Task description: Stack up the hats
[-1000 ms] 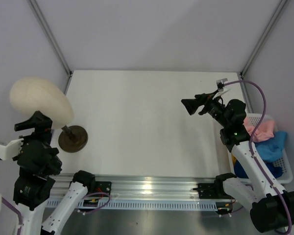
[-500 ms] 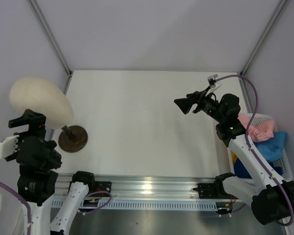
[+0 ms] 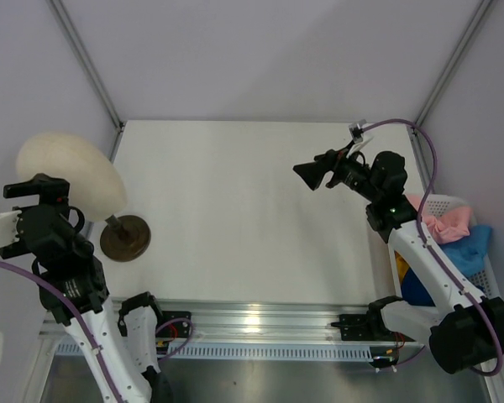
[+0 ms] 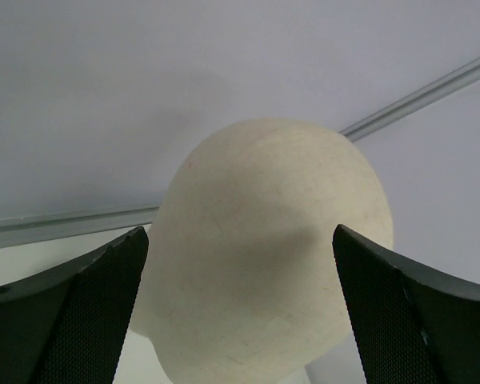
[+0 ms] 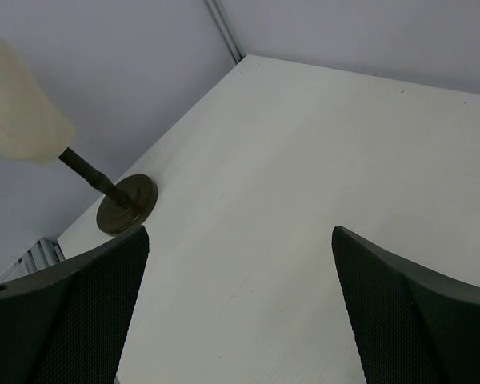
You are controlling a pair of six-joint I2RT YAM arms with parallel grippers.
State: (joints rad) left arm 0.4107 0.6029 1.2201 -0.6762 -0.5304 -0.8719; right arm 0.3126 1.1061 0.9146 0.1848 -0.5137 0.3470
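Note:
The hats lie bunched in a white basket (image 3: 443, 200) off the table's right edge: a pink hat (image 3: 447, 221), a light blue hat (image 3: 477, 248) and a navy blue hat (image 3: 415, 290) show. The yellow-orange hat is partly hidden. My right gripper (image 3: 307, 173) is open and empty, held high over the right half of the table, left of the basket; in the right wrist view (image 5: 240, 230) only bare table lies between its fingers. My left gripper (image 3: 35, 186) is open and empty at the far left; in the left wrist view (image 4: 240, 230) it faces the cream head form.
The cream egg-shaped head form (image 3: 67, 172) on a dark brown round base (image 3: 124, 238) stands at the table's left edge; it also fills the left wrist view (image 4: 264, 176), and its base shows in the right wrist view (image 5: 126, 206). Grey walls enclose the white table (image 3: 235, 210).
My right gripper has swung left and farther out over the table, away from the basket. My left arm has shifted left and up beside the head form.

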